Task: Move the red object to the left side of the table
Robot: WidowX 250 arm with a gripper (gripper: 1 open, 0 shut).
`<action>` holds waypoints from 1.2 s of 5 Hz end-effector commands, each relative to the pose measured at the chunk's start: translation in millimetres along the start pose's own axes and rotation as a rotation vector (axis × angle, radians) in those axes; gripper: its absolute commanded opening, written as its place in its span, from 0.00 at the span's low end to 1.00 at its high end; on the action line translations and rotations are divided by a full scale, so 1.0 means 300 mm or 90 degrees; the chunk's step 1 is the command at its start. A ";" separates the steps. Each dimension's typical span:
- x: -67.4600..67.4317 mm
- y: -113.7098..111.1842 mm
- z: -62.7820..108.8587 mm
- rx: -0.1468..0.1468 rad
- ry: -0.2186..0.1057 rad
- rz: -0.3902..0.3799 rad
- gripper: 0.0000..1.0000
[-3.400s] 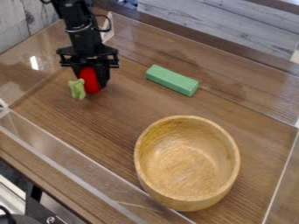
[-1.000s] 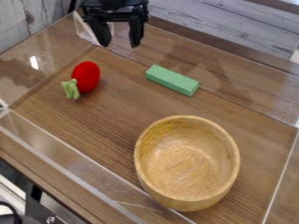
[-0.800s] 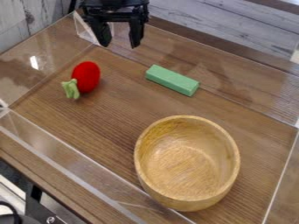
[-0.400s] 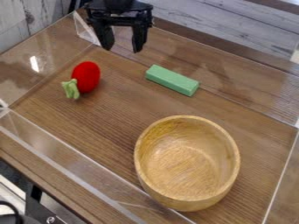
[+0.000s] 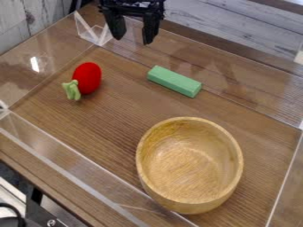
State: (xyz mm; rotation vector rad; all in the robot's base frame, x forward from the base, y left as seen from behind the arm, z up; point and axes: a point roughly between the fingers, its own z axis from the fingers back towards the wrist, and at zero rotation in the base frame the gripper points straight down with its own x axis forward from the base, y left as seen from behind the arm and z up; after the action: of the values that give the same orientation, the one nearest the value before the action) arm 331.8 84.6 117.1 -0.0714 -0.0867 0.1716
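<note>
The red object (image 5: 85,75), a small rounded toy fruit with a green leafy end (image 5: 73,90), lies on its side on the left part of the brown wood-grain table (image 5: 106,133). My gripper (image 5: 135,36) hangs at the top of the view, up and to the right of the fruit and well apart from it. Its two black fingers (image 5: 120,34) point down with a clear gap between them, open and holding nothing.
A flat green rectangular block (image 5: 174,81) lies right of the fruit. A large wooden bowl (image 5: 190,163) stands at the front right. Low clear acrylic walls (image 5: 71,182) border the tabletop.
Earlier the gripper was down around the red fruit; it has let go and lifted. Over the last second it drifted slightly rightward and up, still open. The fruit has stayed put.
</note>
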 end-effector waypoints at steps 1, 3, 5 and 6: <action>0.035 -0.042 0.036 0.010 -0.022 0.003 1.00; 0.022 -0.166 -0.016 0.030 -0.001 -0.023 1.00; -0.007 -0.169 0.038 0.052 0.006 -0.017 1.00; 0.006 -0.136 0.069 0.058 0.006 0.000 1.00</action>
State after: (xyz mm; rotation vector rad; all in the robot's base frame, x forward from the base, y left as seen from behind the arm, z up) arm 333.0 41.7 112.7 0.0097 0.0188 0.1687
